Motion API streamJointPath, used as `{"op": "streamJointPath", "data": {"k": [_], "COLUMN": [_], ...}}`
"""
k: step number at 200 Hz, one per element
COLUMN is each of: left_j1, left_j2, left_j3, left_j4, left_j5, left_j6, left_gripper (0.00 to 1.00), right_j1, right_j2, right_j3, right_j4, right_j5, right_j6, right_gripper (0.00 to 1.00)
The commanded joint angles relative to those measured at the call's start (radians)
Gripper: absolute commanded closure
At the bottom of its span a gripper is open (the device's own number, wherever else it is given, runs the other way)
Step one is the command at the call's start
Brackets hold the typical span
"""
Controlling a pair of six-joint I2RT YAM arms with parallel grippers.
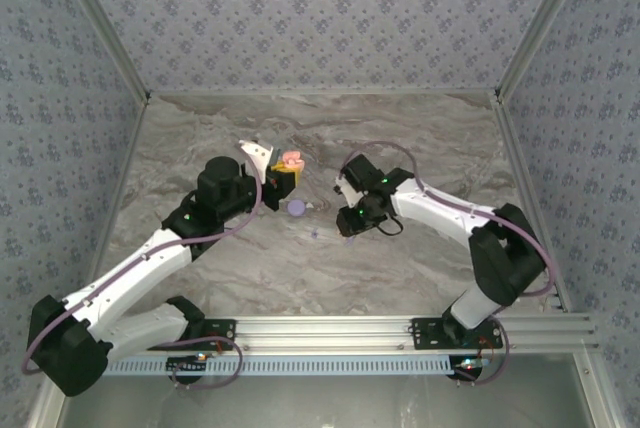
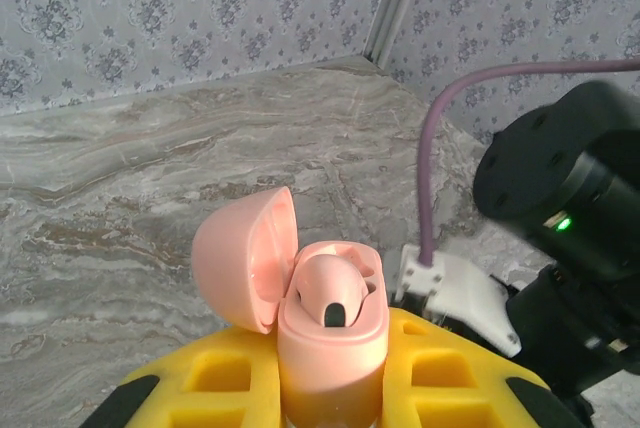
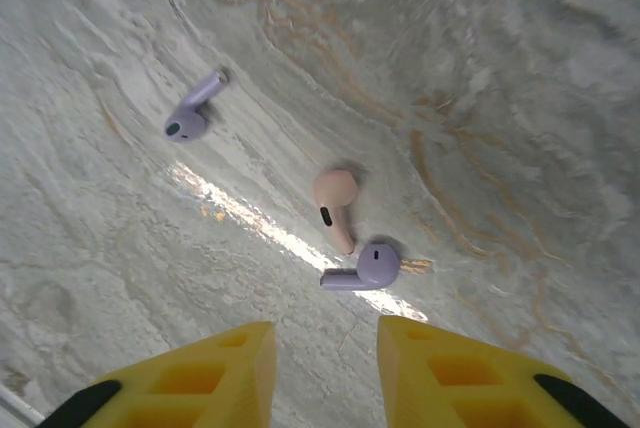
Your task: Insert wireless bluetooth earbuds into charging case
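Beneath my right pincer, parted and empty, three loose earbuds lie on the table; my left pincer grips the open pink charging case, one pink earbud seated inside.

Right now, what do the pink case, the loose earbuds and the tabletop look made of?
Pink case: smooth moulded plastic, satin; soft highlights on the open lid.
Upper lilac earbud, lower lilac earbud, pink earbud: probably hard plastic, semi-gloss, faint glints.
Tabletop: marble-veined pattern, mostly matt with one glare streak; stone or printed laminate, can't tell.
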Motion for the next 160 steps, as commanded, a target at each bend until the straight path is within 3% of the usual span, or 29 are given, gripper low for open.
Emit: {"op": "streamJointPath", "data": {"k": [1,88,160], "left_j1": [0.006,0.006,0.006], "left_j2": [-0.026,-0.033,-0.032], "left_j3": [-0.003,-0.007,-0.009], "left_j4": [-0.01,-0.013,-0.017], "left_j5": [-0.014,-0.015,-0.015], "left_j6": [-0.016,-0.018,-0.016], "left_gripper": [0.86,0.85,0.85], "right_j1": [0.028,0.065,0.071], "right_j2": [0.052,0.187,0.251], "right_j3": [0.046,0.138,0.164], "right_j4": [0.008,-0.001,-0.009], "right_j5": [0.053,0.125,0.108], "right_j6": [-0.031,-0.041,-0.047], "right_gripper": [0.67,0.69,0.69]}}
